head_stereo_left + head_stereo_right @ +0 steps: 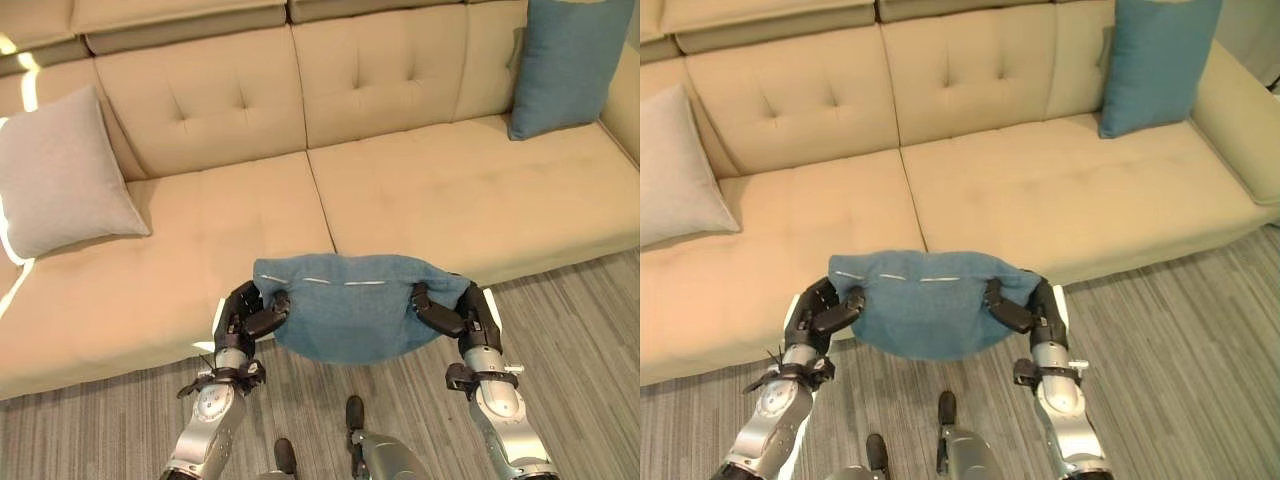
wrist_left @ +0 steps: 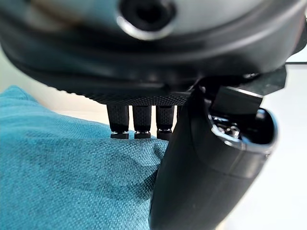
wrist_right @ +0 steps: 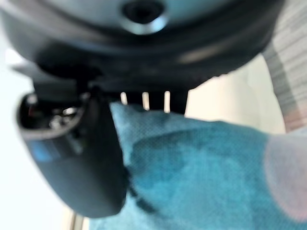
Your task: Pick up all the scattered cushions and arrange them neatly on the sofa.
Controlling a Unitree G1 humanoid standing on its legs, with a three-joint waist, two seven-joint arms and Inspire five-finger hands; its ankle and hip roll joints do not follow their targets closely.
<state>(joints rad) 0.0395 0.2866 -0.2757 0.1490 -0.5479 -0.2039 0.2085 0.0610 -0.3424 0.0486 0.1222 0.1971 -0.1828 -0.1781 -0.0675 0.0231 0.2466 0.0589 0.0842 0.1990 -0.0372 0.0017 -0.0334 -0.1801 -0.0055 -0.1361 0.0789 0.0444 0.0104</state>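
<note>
A teal cushion hangs in the air just in front of the beige sofa, near the seam between its two seat pads. My left hand pinches its left corner and my right hand pinches its right corner. In the left wrist view the thumb presses the teal cushion against the fingers. The right wrist view shows the same grip on the cushion. A second teal cushion leans upright against the sofa's right back. A grey cushion leans at the sofa's left end.
Grey striped carpet runs along the sofa's front. The sofa's right armrest rises beside the upright teal cushion. Both seat pads are bare near the seam between them.
</note>
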